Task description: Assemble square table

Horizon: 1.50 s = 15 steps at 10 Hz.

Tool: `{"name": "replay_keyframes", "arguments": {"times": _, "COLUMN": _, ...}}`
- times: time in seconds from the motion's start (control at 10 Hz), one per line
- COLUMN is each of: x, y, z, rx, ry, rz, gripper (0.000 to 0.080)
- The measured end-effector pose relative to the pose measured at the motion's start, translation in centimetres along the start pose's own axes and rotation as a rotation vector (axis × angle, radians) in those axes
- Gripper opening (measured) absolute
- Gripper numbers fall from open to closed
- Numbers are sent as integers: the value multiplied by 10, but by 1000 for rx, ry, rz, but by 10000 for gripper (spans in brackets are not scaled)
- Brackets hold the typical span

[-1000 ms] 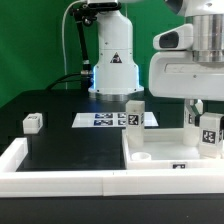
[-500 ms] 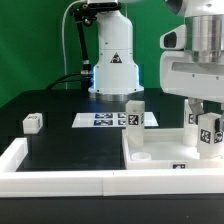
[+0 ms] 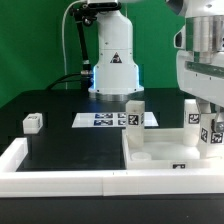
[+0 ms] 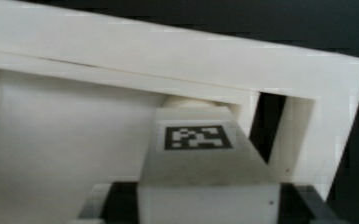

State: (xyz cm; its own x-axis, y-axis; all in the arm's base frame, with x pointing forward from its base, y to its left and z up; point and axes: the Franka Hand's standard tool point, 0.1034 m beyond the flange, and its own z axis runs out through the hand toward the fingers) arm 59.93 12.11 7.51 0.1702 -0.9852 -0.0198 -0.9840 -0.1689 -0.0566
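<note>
So the big white plastic square tabletop slab (image 3: 165,150) is lying flat right under the hand (image 3: 204,108), on the black table (image 3: 70,140) and tucked against the long white rail (image 3: 60,170). The hand is closed partway around a small white tagged plastic leg, the held leg (image 4: 201,150), and keeps it upright over the slab corner closest to it. I can't tell if it's touching the hole yet. My read on progress: the far leg (image 3: 134,112) stands upright on the slab corner well away from the hand, and a near leg (image 3: 190,113) seems to stand just beside the hand. So probably two are in, the third is going in now, and a loose leg (image 3: 33,122) waits on the table, well apart from the hand, out past the flat white marker board (image 3: 108,120). Versus a second ago, the hand has turned in place and the held leg is still at the same height. Nothing else budged.
</note>
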Motion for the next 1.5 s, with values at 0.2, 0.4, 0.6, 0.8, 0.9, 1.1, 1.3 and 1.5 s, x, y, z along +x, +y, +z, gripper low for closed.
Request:
{"name": "replay_keyframes", "arguments": {"times": 0.2, "x": 0, "y": 0, "z": 0, "rx": 0, "ry": 0, "rz": -12, "gripper": 548}}
{"name": "replay_keyframes", "arguments": {"times": 0.4, "x": 0, "y": 0, "z": 0, "rx": 4, "ry": -7, "rz": -102, "gripper": 627}}
{"name": "replay_keyframes", "arguments": {"times": 0.6, "x": -1, "y": -1, "z": -1, "rx": 10, "ry": -5, "rz": -324, "gripper": 645}}
{"name": "replay_keyframes", "arguments": {"times": 0.8, "x": -2, "y": -2, "z": -1, "rx": 15, "ry": -2, "rz": -526, "gripper": 648}}
{"name": "replay_keyframes", "arguments": {"times": 0.9, "x": -2, "y": -3, "z": -1, "rx": 27, "ry": 5, "rz": -616, "gripper": 649}}
{"name": "replay_keyframes", "arguments": {"times": 1.1, "x": -5, "y": -3, "z": 0, "rx": 33, "ry": 10, "rz": -775, "gripper": 649}}
{"name": "replay_keyframes", "arguments": {"times": 1.3, "x": -4, "y": -4, "z": 0, "rx": 31, "ry": 16, "rz": -975, "gripper": 649}}
{"name": "replay_keyframes", "arguments": {"times": 1.5, "x": -1, "y": -5, "z": -2, "rx": 29, "ry": 25, "rz": -1143, "gripper": 649}}
